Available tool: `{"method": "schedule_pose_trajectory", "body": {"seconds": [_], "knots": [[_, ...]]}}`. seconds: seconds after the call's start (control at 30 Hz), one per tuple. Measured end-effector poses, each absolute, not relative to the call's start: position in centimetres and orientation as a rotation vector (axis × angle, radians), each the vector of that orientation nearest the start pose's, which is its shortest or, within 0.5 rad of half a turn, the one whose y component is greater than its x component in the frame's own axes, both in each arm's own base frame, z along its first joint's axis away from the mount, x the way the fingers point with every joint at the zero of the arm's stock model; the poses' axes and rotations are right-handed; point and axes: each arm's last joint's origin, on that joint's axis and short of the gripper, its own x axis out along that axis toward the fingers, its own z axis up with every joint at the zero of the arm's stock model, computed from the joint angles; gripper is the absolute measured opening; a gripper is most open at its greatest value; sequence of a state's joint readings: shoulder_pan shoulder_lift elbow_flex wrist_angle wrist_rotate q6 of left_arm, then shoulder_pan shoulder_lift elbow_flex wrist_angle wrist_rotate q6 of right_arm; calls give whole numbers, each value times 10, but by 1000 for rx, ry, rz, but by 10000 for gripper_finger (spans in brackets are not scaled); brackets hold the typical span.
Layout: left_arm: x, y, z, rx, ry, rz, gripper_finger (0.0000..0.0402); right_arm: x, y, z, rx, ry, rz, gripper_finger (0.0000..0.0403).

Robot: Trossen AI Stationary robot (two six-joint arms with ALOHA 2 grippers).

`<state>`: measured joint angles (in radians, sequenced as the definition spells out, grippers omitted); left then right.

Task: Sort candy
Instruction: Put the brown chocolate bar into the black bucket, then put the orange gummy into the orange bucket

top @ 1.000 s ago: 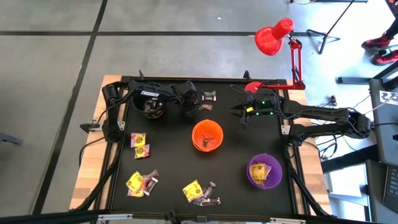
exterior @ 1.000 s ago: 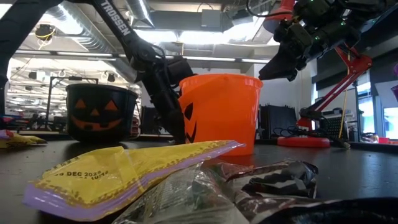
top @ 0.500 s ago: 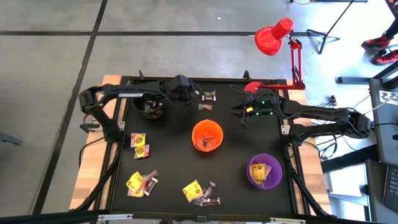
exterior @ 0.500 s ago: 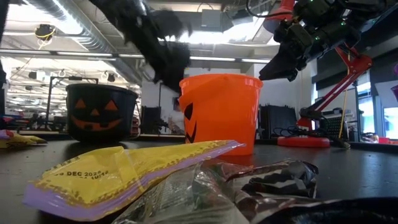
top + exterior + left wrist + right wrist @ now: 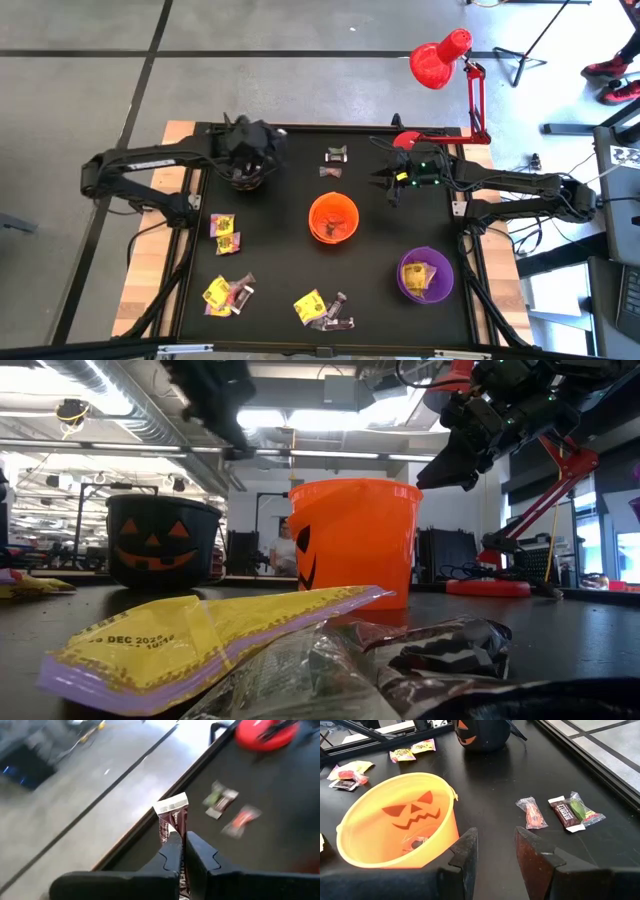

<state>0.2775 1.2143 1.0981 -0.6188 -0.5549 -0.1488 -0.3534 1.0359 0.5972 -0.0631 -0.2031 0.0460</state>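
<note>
Candy, a dark brown wrapped bar point(image 5: 172, 822), is pinched in the left gripper point(image 5: 247, 150), which has swung from the scattered sweets at twelve o'clock to above the round black plastic cup point(image 5: 245, 176) at ten o'clock; a drop looks imminent. The right gripper point(image 5: 387, 184) waits, fingers parted, empty.

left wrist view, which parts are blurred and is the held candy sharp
Left wrist view: the brown-wrapped candy in the left end effector is fairly sharp; the loose candies on the table and the floor beyond smear with motion. Low view: that arm is a dark blur up top.
</note>
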Motion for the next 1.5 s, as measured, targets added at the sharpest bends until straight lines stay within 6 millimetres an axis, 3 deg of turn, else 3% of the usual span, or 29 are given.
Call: {"method": "schedule_pose_trajectory", "body": {"seconds": [0.23, 0.4, 0.77, 1.07, 1.3, 1.5], "knots": [[202, 78, 311, -105, 853, 1049, 2, 206, -70, 235, 181, 478, -158, 127], [194, 79, 307, -177, 889, 1112, 16, 206, -70, 235, 176, 479, -157, 127], [195, 82, 305, -223, 874, 1133, 116, 206, -70, 235, 152, 471, -152, 127], [212, 78, 316, -199, 707, 1056, 136, 223, -78, 226, 103, 453, -198, 127], [240, 57, 335, -145, 497, 753, 136, 243, -88, 204, 32, 542, -278, 127], [253, 41, 352, -139, 312, 642, 137, 268, -99, 197, -13, 602, -274, 127]]}}
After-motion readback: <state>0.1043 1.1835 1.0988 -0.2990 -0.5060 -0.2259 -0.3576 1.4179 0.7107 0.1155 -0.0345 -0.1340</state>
